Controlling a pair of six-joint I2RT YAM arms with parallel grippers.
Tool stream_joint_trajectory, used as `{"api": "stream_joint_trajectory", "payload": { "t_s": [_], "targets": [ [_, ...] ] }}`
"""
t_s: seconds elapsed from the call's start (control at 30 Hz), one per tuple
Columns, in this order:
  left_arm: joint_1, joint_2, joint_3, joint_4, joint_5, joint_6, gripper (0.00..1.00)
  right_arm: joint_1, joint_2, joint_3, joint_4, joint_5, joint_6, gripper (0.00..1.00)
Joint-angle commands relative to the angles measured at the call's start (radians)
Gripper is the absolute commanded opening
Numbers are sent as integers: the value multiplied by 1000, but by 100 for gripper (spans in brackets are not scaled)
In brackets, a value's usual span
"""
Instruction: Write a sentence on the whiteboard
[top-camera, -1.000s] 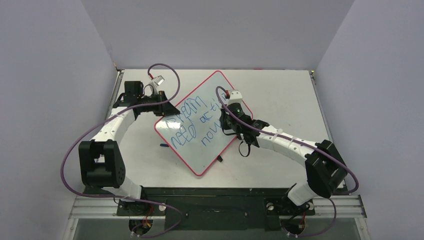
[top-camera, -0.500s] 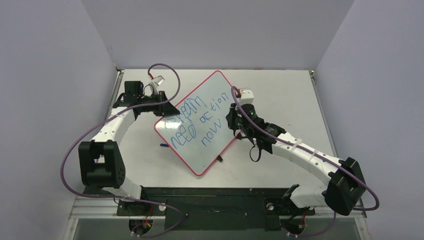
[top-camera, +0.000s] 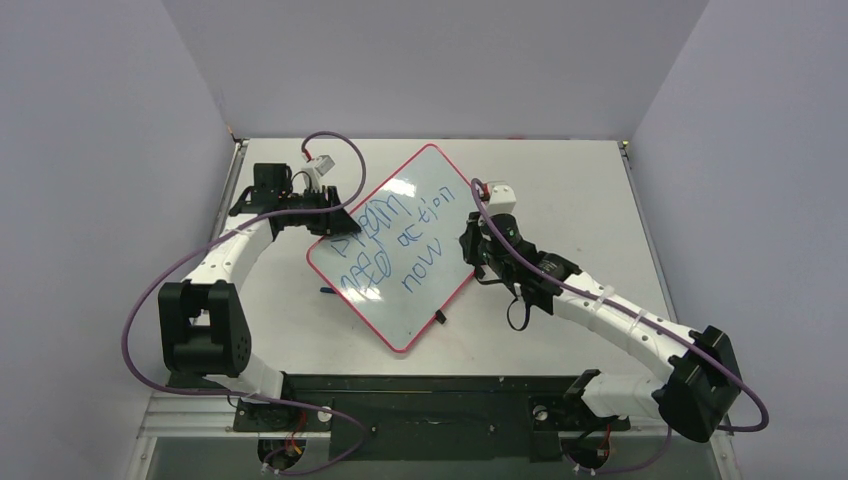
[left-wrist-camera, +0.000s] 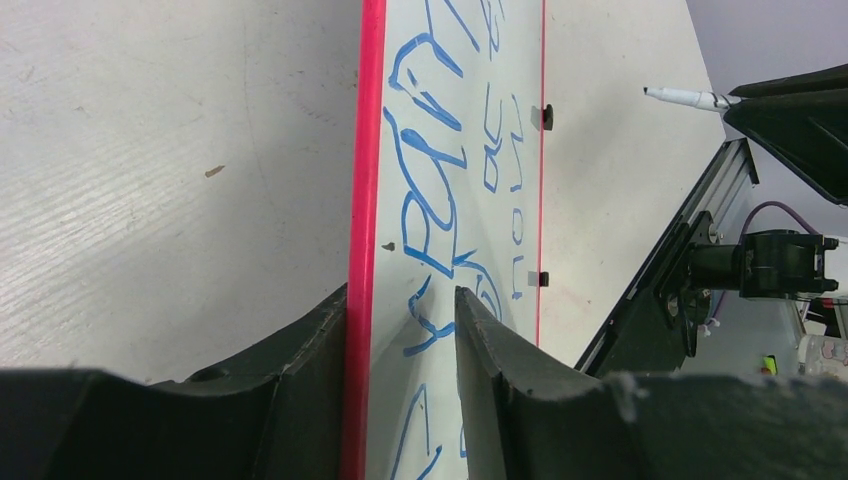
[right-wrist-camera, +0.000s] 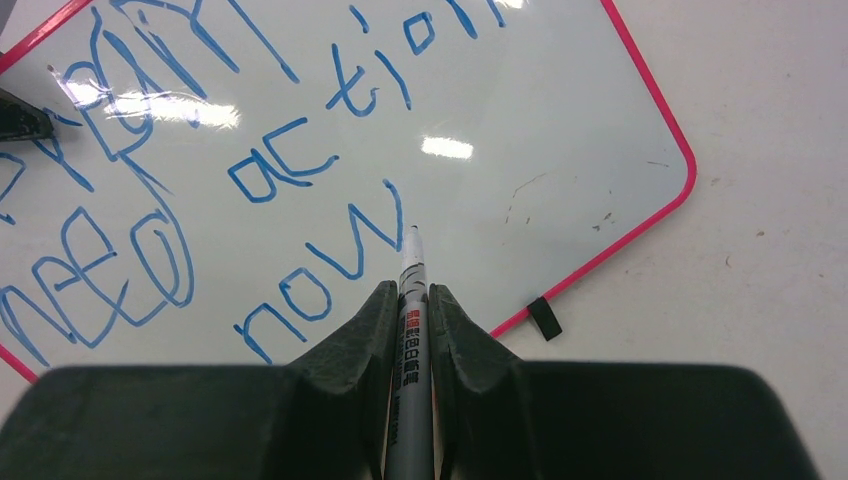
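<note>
Two grippers: left gripper (left-wrist-camera: 400, 300) straddles the board (top-camera: 425, 290) at ten o'clock, jaws parted, hiding some of the sentence (right-wrist-camera: 290, 170). Right gripper (right-wrist-camera: 412, 292) clamps a pen (right-wrist-camera: 411, 262).

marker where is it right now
In the right wrist view the marker is clamped in the right gripper. Its tip is over the whiteboard, just right of the end of the word now.
</note>
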Motion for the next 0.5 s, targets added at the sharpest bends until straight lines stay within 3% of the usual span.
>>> {"api": "stream_joint_trajectory", "payload": {
  "t_s": [0.0,0.47],
  "targets": [
    [-5,-44,17,23,24,22,38,-7,-37,-9,13,26,12,0],
    [34,-112,6,150,-12,-80,51,-9,-72,9,-24,34,-5,0]
  ]
}}
